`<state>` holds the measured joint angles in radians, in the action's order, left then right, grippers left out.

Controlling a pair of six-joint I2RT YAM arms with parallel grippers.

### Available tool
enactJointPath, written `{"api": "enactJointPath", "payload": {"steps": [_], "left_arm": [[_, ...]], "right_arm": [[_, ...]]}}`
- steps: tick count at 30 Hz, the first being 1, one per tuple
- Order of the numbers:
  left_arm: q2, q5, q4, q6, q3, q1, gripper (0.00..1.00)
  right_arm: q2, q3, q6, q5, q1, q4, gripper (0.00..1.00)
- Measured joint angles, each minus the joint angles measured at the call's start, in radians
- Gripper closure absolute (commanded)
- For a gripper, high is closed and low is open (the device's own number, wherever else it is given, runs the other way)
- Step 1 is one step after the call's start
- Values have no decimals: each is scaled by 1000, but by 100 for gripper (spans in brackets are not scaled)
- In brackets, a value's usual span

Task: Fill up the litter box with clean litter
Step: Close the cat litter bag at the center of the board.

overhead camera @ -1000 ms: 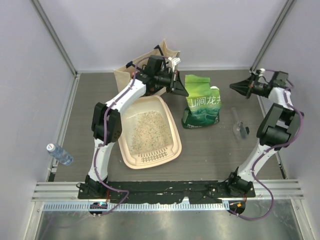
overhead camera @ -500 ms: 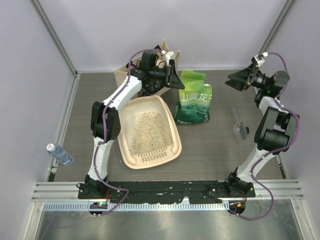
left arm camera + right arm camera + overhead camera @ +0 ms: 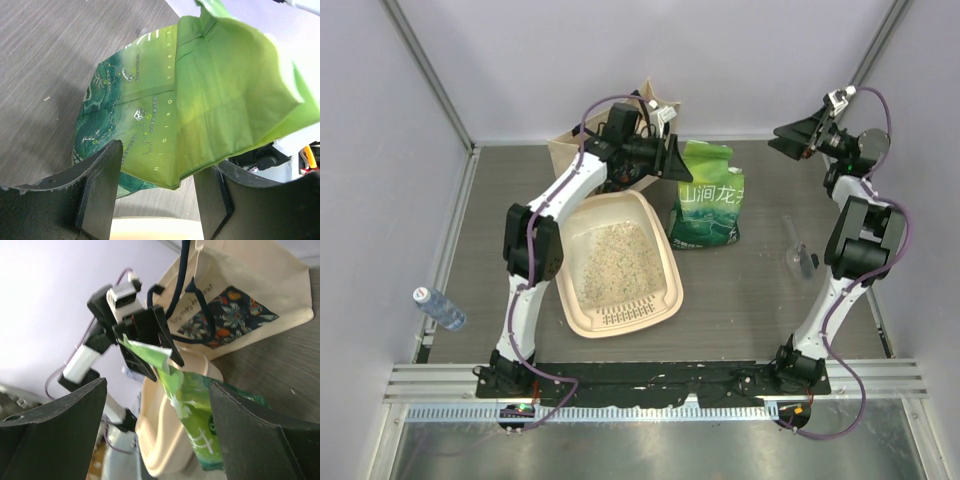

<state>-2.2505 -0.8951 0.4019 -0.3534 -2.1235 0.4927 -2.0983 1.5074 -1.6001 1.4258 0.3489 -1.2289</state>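
Observation:
The cream litter box (image 3: 662, 262) lies left of centre, with speckled beige clean litter (image 3: 610, 262) spread over its floor. A green bag (image 3: 710, 195) stands just right of it. My left gripper (image 3: 676, 160) is open at the bag's top left corner. In the left wrist view the bag's corner (image 3: 200, 125) hangs in front of the gap between the dark fingers (image 3: 97, 195) without touching them, and the box rim (image 3: 155, 229) shows below. My right gripper (image 3: 786, 140) is open and empty, well right of the bag. It looks back at the bag (image 3: 197, 415) and the left gripper (image 3: 145, 335).
A beige tote bag (image 3: 566, 148) with a flower print (image 3: 227, 315) stands at the back behind the left arm. A water bottle (image 3: 440, 308) lies at the left edge. A clear plastic item (image 3: 798, 252) lies on the right. Walls close in three sides.
Both grippers have opened and the left one has let go of the green bag, which has shifted slightly left and stands on its own. The right gripper has drawn back up and toward the back wall.

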Motion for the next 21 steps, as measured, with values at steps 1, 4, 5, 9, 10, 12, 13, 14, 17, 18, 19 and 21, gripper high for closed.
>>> {"api": "enactJointPath", "payload": {"steps": [1, 4, 5, 9, 10, 12, 13, 14, 17, 18, 19, 21], "left_arm": [[0, 2, 1, 5, -7, 0, 39], [2, 11, 5, 20, -24, 0, 39], [3, 18, 9, 23, -25, 0, 38], [8, 42, 22, 30, -25, -4, 39], [9, 45, 23, 31, -25, -5, 39], [9, 49, 23, 34, -25, -9, 39], [9, 50, 23, 38, -25, -11, 39], [9, 51, 24, 40, -25, -14, 39], [9, 50, 26, 45, -25, -21, 39], [9, 50, 27, 48, -25, -23, 39], [9, 50, 29, 50, -25, -24, 39], [9, 45, 31, 53, -25, -24, 39]], "right_arm": [[14, 0, 32, -21, 0, 50, 12], [108, 13, 254, -108, 0, 408, 11], [154, 68, 410, -190, -1, 664, 11], [333, 172, 986, -440, -31, 1171, 7], [402, 140, 1123, -467, -41, 1213, 7], [530, 54, 1381, -461, -56, 1284, 9], [581, 14, 1526, -448, -64, 1329, 9], [620, -22, 1670, -431, -71, 1373, 11], [652, -103, 2040, -383, -78, 1535, 14], [641, -117, 2127, -375, -79, 1587, 15], [616, -125, 2221, -361, -79, 1656, 15], [551, -126, 2384, -340, -79, 1773, 15]]}}
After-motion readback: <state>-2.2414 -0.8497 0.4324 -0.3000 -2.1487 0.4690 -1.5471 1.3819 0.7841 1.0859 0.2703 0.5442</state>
